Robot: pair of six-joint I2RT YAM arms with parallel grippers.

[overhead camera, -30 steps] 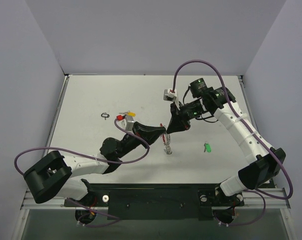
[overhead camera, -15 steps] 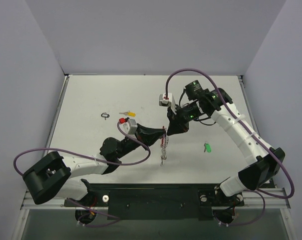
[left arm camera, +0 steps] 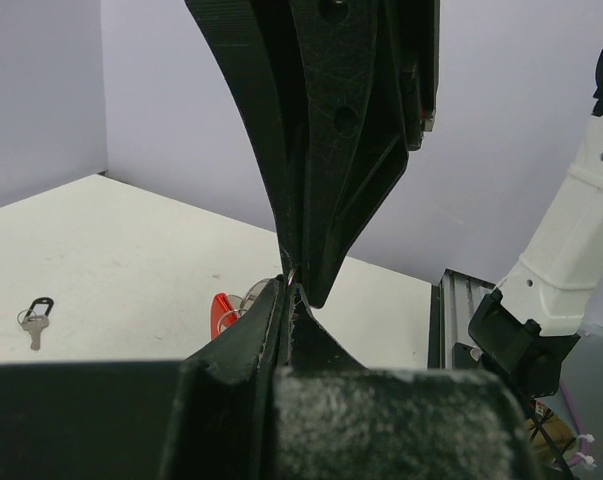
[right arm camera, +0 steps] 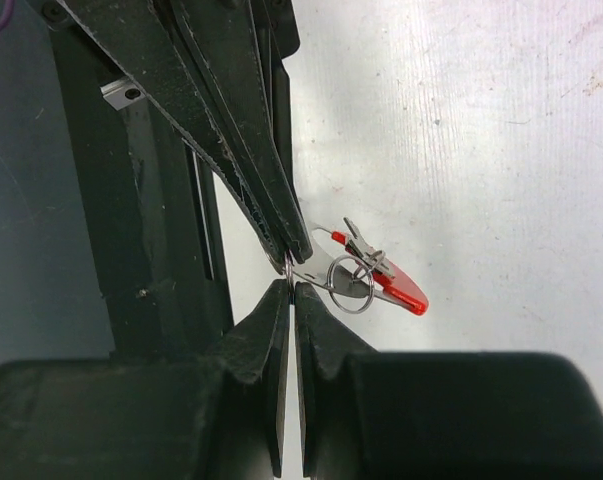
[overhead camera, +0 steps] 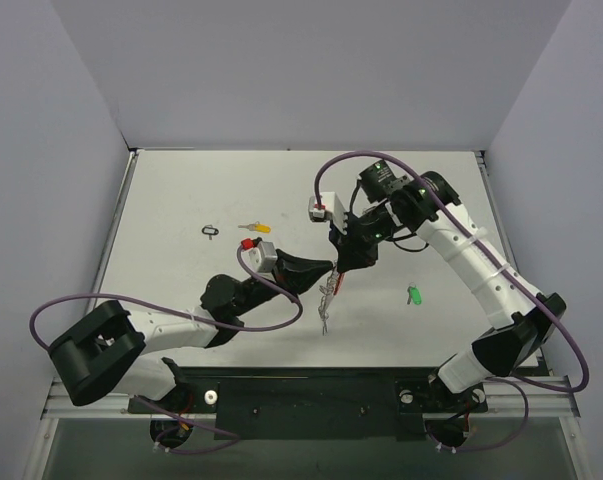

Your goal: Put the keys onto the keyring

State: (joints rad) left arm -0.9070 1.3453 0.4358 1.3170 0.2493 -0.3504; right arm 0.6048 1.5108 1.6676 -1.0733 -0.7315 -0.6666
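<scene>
Meeting tip to tip above the matte white table (overhead camera: pixel 181 190), the left gripper (overhead camera: pixel 327 271) and the right gripper (overhead camera: pixel 339 266) each have their black, grainy plastic fingers pressed flat together, tapering to a thin wedge; both wedges nip the same fine wire end of the keyring (overhead camera: pixel 326 301), an elongated silver metal coil with a curved red plastic piece; the coil hangs slack below the joined tips, though whether its lower end contacts the table surface cannot be told.

From the right wrist, the glossy red piece (right arm camera: pixel 401 290) lies just beside the pinch, crossed by a small round wire ring (right arm camera: pixel 352 272) and a grey metal clip; from the left wrist only a red sliver shows behind the fingertips.

A small silver key with a green plastic head (overhead camera: pixel 414 295) lies flat on the table, well apart on the right gripper's outer side; a key with a yellow head (overhead camera: pixel 252 228) lies beyond the left gripper; a small black loop (overhead camera: pixel 211 232) sits farther out past the yellow key.
</scene>
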